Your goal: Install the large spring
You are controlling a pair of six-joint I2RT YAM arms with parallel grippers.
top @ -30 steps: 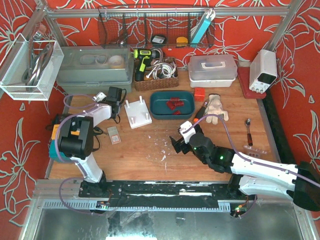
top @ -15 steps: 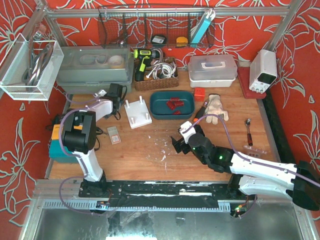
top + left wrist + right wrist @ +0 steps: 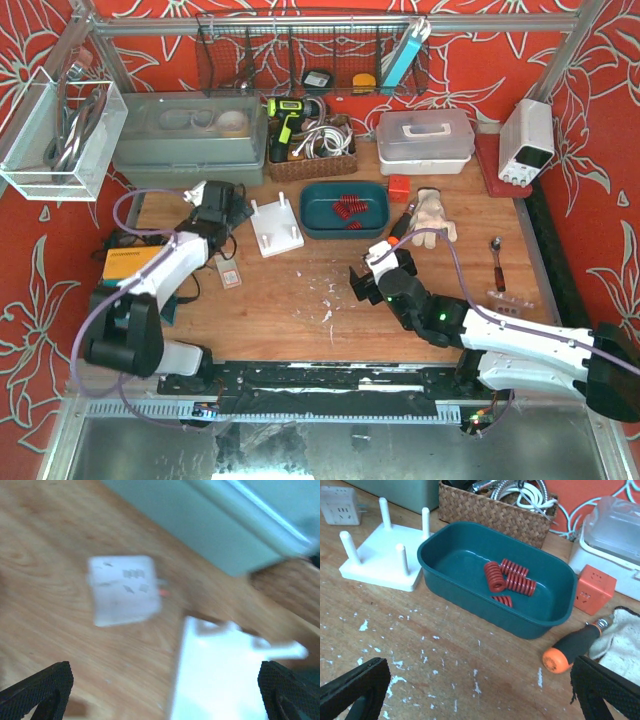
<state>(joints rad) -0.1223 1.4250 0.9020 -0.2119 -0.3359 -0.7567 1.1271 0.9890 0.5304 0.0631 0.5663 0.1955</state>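
Several red springs (image 3: 512, 580) lie in the teal tray (image 3: 547, 620), also visible in the top view as red springs (image 3: 346, 208) in the tray (image 3: 318, 225). The longest spring (image 3: 520, 585) lies beside a coiled one. The white peg base (image 3: 376, 558) stands left of the tray, with bare pegs. My right gripper (image 3: 480, 697) is open and empty, hovering over the wood just short of the tray. My left gripper (image 3: 165, 695) is open and empty, above the table near the peg base (image 3: 235, 675); that view is blurred.
A white plug adapter (image 3: 124, 596) and a grey-green box (image 3: 235, 530) sit near the left gripper. An orange-handled screwdriver (image 3: 572, 649), an orange cube (image 3: 595, 588), a glove (image 3: 625, 637) and a wicker basket (image 3: 495, 511) surround the tray. A spoon (image 3: 496, 262) lies to the right.
The left arm unfolded and its gripper rose near the peg base, opening as it went. The right gripper edged slightly toward the tray.
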